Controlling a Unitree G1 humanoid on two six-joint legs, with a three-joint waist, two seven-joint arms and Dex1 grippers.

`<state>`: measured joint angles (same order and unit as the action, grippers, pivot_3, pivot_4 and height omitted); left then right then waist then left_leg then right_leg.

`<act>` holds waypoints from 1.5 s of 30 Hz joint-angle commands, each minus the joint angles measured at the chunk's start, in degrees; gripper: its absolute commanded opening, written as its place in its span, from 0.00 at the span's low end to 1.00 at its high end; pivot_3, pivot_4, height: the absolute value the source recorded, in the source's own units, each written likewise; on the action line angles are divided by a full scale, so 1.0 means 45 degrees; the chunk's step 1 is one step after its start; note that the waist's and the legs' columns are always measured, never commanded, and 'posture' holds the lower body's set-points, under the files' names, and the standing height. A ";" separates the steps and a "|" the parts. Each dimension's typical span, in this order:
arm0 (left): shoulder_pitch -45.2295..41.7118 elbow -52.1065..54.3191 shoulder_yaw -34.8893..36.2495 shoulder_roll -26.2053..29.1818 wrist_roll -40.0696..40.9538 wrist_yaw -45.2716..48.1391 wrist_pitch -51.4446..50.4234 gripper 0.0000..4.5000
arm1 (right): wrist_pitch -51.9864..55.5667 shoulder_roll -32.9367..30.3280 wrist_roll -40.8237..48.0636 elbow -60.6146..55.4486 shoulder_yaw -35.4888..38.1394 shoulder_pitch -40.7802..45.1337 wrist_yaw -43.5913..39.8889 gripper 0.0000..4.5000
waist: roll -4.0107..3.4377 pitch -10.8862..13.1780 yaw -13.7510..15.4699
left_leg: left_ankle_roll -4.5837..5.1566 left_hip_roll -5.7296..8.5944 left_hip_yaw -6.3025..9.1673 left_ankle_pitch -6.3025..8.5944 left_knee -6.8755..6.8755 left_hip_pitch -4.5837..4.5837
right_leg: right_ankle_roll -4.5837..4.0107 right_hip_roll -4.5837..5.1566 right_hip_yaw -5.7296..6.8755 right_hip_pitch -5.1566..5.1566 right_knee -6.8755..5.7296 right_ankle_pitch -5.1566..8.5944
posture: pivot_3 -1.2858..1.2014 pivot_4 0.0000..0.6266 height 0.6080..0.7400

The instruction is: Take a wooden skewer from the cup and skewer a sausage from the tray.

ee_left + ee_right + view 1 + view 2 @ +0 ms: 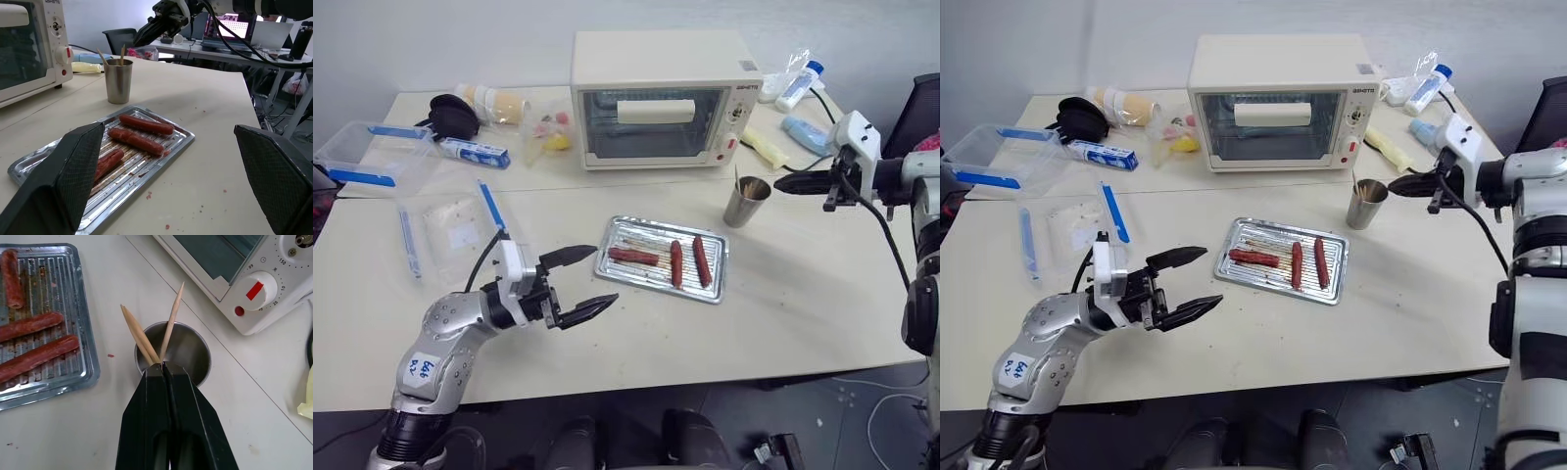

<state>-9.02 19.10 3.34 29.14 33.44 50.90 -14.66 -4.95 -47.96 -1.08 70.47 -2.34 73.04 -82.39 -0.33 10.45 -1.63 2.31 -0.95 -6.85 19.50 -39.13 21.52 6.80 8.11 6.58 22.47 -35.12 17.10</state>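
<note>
Three sausages (pixel 676 262) are lying in the tray (pixel 613 240), the cup (pixel 745 203) standing between it and the toaster oven (pixel 656 98). Right gripper (pixel 162 365) is pinching shut over the cup; whether it grips a wooden skewer (pixel 172 323) is unclear. Left gripper (pixel 584 281) is gaping empty.

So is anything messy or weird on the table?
A bit messy: small reddish crumbs speckle the table beside the tray, which also has reddish smears on its ridged bottom. The tray sits askew to the table edge. The three sausages are not lined up: two lie one way, the third crosswise.

Beige table (pixel 783 313), pale grey wall (pixel 431 39)
</note>
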 commanded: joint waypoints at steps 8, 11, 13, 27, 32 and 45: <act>-0.0343 -0.0246 -0.0030 -0.0117 -0.0188 0.0145 0.0425 1.00 | -0.1566 0.0583 -0.0840 -0.0245 -0.0317 0.0411 0.1179 0.50 | -0.0006 0.0004 -0.0022 | -0.0003 -0.0001 -0.0002 -0.0002 0.0000 -0.0001 | 0.0000 -0.0010 0.0001 0.0004 -0.0007 0.0000 | 0.52 0.24 1.00; -0.0282 -0.0220 -0.0001 -0.0122 -0.0221 0.0118 0.0469 1.00 | -0.1774 0.0754 -0.1120 -0.0092 -0.0401 0.0534 0.1688 0.50 | -0.0009 0.0006 0.0011 | -0.0004 0.0001 -0.0002 -0.0002 0.0000 -0.0001 | 0.0000 -0.0006 0.0002 0.0004 -0.0009 0.0000 | 0.52 0.24 1.00; -0.0214 -0.0165 0.0026 -0.0128 -0.0224 0.0091 0.0480 1.00 | -0.1769 0.0876 -0.1215 -0.0006 -0.0392 0.0624 0.1926 0.50 | -0.0009 0.0006 0.0001 | -0.0003 0.0005 -0.0002 -0.0002 0.0000 0.0001 | 0.0000 -0.0002 0.0001 0.0004 -0.0009 0.0000 | 0.52 0.24 1.00; 0.0051 -0.0018 0.0156 -0.0169 -0.0268 -0.0115 0.0602 1.00 | -0.1587 0.1559 -0.1290 0.0309 -0.0305 0.0885 0.1277 0.50 | -0.0012 0.0007 -0.0023 | -0.0005 0.0001 -0.0001 -0.0003 0.0001 0.0000 | 0.0000 -0.0009 0.0000 0.0003 -0.0010 0.0000 | 0.52 0.24 1.00; 0.0183 0.0026 0.0199 -0.0156 -0.0302 -0.0152 0.0668 1.00 | -0.1556 0.1521 -0.1254 0.0348 -0.0252 0.0960 0.1139 0.24 | -0.0013 0.0008 -0.0021 | -0.0004 0.0001 0.0000 -0.0003 0.0001 0.0000 | 0.0000 -0.0010 0.0000 0.0003 -0.0010 0.0000 | 0.52 0.24 1.00; 0.0136 -0.0181 0.0206 -0.0170 -0.0421 -0.0121 0.0928 1.00 | -0.1576 0.1263 -0.1173 0.0367 -0.0049 0.1231 0.0843 0.01 | -0.0013 0.0008 -0.0027 | -0.0005 0.0000 0.0000 -0.0003 0.0001 0.0000 | 0.0000 -0.0010 -0.0004 0.0003 -0.0010 0.0000 | 0.52 0.24 1.00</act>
<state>-8.32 17.29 3.42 28.27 31.55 50.29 -11.69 -11.62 -40.50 -7.32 72.33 -4.06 76.39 -78.47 -0.39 10.49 -1.75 2.29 -0.95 -6.85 19.49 -39.12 21.52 6.80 8.06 6.57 22.49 -35.17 17.10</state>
